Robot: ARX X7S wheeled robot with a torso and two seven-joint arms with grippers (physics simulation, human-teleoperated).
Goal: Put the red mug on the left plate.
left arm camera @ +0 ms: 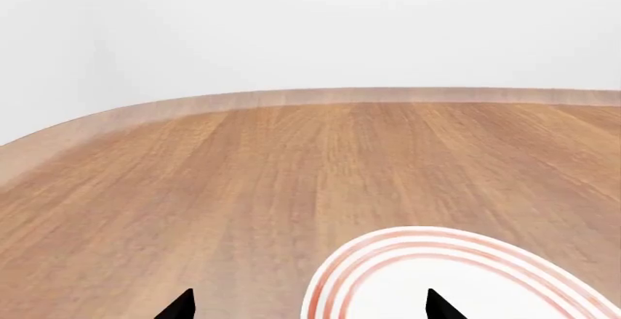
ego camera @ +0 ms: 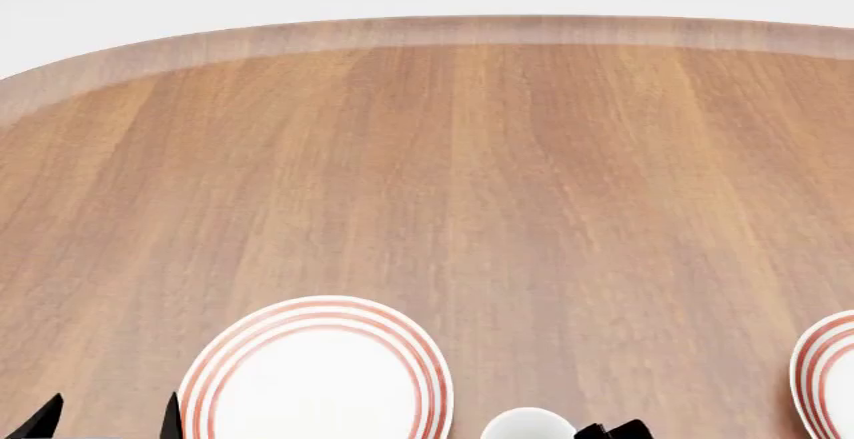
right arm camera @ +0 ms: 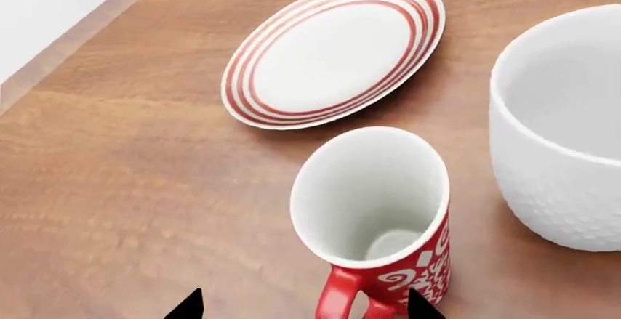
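The upright floral red mug (right arm camera: 374,217) stands just ahead of the open right end effector (right arm camera: 302,306), handle facing it.

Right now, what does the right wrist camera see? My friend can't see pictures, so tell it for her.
A red mug with white swirls stands upright on a wooden table, white and empty inside, with the black tips of the right gripper either side of its handle. Beyond it lies a white plate with red rings; beside it stands a bigger white mug.
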